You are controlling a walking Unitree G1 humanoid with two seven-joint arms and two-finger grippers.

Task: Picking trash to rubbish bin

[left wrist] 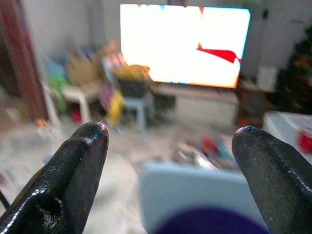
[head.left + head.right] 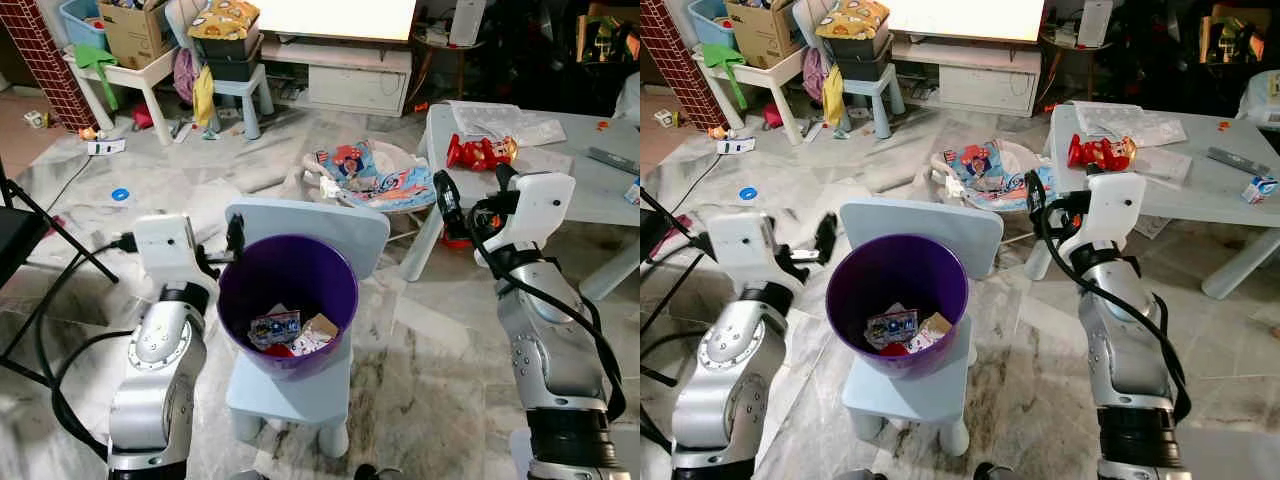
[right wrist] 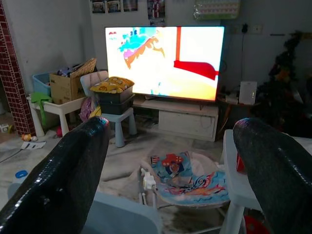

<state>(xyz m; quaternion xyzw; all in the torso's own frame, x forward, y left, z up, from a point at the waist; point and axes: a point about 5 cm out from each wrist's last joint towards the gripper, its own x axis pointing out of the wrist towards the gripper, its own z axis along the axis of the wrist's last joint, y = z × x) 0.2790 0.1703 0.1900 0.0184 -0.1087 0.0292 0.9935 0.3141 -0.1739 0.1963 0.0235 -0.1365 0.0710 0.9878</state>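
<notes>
My left gripper (image 2: pixel 236 235) hangs at the left rim of the purple bin (image 2: pixel 288 300) on the small blue chair (image 2: pixel 300 390), and my right gripper (image 2: pixel 445 200) is off to its right; both stand apart and empty. Trash (image 2: pixel 290 332) lies in the bin's bottom, so I judge I'm between drops and must next find another piece.

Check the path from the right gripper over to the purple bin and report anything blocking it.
Nothing visible blocks it. The right gripper is raised, open and empty, beside the purple bin, which sits on the small blue chair. The chair's backrest rises behind the bin, not between them. The left gripper hovers at the bin's opposite rim.
</notes>
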